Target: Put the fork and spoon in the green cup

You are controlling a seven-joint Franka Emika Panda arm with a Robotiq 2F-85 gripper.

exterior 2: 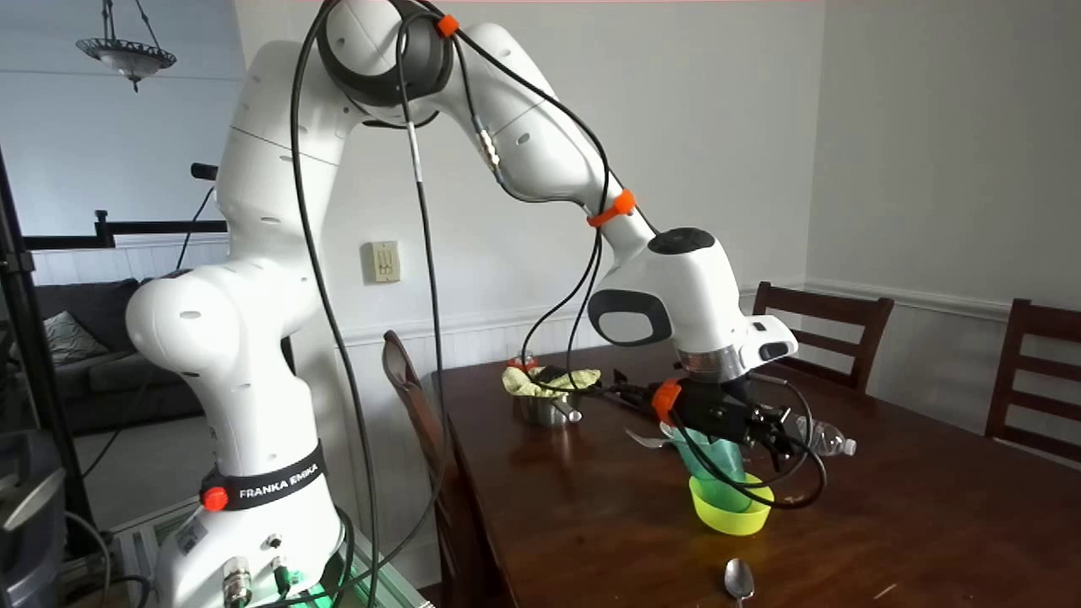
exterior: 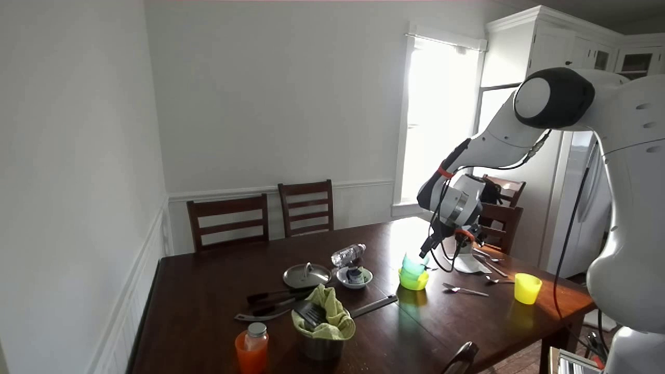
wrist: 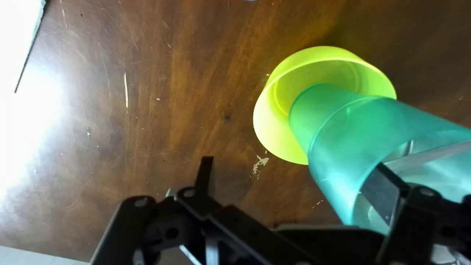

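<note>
A translucent green cup (wrist: 353, 129), teal in this light, leans inside a low yellow bowl (wrist: 272, 125); both exterior views show it too. Above it my gripper (wrist: 294, 165) stands wide open. Its right finger (wrist: 384, 195) reaches inside the cup's mouth, while the left finger (wrist: 206, 173) is out over bare wood, so the cup's wall lies between them ungripped. A silvery strip (wrist: 430, 152) shows in the mouth; whether it is cutlery I cannot tell. A fork (exterior 2: 649, 441) lies on the table behind the cup in an exterior view, and a spoon (exterior 2: 739, 580) lies in front.
More cutlery lies near a white sheet (exterior: 468, 264) and a yellow cup (exterior: 528, 288). Elsewhere on the table are a pot (exterior: 321, 349) holding a cloth, an orange cup (exterior: 252, 358), a pan lid (exterior: 301, 278), a small white bowl (exterior: 354, 284) and a water bottle (exterior: 348, 254).
</note>
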